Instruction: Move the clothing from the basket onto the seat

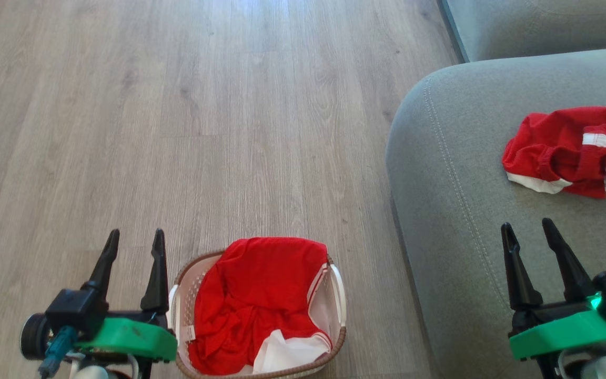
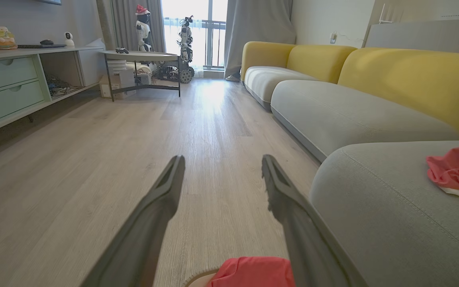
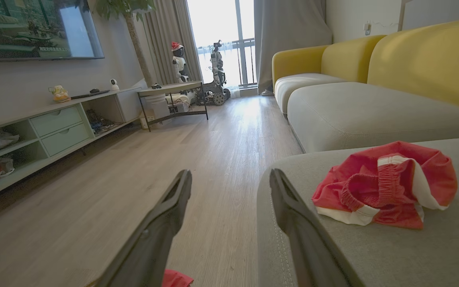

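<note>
L gripper [image 1: 137, 231] sits lower left over the floor [image 1: 203, 116], fingers wide apart, nothing btw them, its body just beside the left side of the basket [image 1: 196, 262]. R gripper [image 1: 526, 223] sits lower right over the seat [image 1: 455, 210], fingers likewise spread & empty. Basket stands on the floor near the seat's rounded front corner, a strip of floor btw them; brown rim shows at far left & along the right, near edge cut by the frame. Clothing, 2 pcs. Red garment [image 1: 253, 300] fills most of the basket, bunched, humped over the far rim; white panel at near right w/ red-white stripe edging, small white tag at left. 2nd garment [image 1: 561, 150] lies crumpled on the seat, ahead & right of the R gripper, well apart from it; red w/ white hem & panel, a gathered band across its middle. Seat edge curves down w/ a double stitched seam; flat cushion all round the 2nd garment. Left of & beyond the basket runs a wide stretch of wood-look floor. Farther: another grey cushion [image 1: 545, 26], yellow backrests [image 2: 408, 79], low table [image 2: 142, 56], sideboard w/ drawers [image 2: 10, 83] on the left wall, robot figures [image 2: 144, 24] by the bright window.
</note>
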